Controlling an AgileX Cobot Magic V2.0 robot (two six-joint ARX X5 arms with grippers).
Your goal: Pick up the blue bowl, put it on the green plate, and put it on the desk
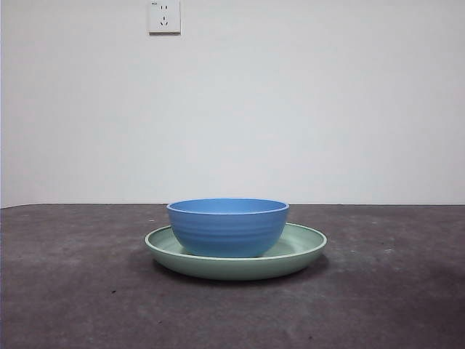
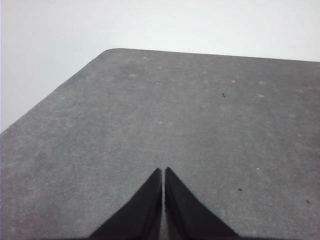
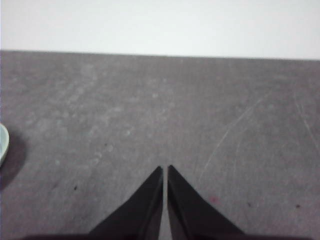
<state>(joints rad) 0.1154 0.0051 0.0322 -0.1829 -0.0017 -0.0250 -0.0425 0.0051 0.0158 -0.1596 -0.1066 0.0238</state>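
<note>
On my front feed, the bowl (image 1: 228,226) sits upright inside the plate (image 1: 304,251), and the plate rests flat on the desk (image 1: 65,291), about midway across it. The bowl stands a little toward the plate's left side, so more mint-green rim shows to its right than to its left. I see 1 wall socket (image 1: 164,16) high on the white wall (image 1: 349,109) behind, left of centre. No arm enters this feed. From my left wrist camera, the left gripper (image 2: 163,171) hangs over bare desk (image 2: 210,120) near a rounded corner of the tabletop, its 2 black jaws pressed together with only a hairline slit between the tips and nothing held between them; I see a few dark specks on the surface around it and neither dish. From my right wrist camera, the right gripper (image 3: 165,169) is likewise closed down to a thin seam, empty, poised above desk (image 3: 150,110) marked with pale smudges and fine scratches. A sliver of the plate (image 3: 2,144) shows at that picture's edge, well apart from the jaws, casting a dark shadow on the surface beside it. The bowl does not appear in this feed. Both grippers are clear of the 2 dishes, touching neither.
</note>
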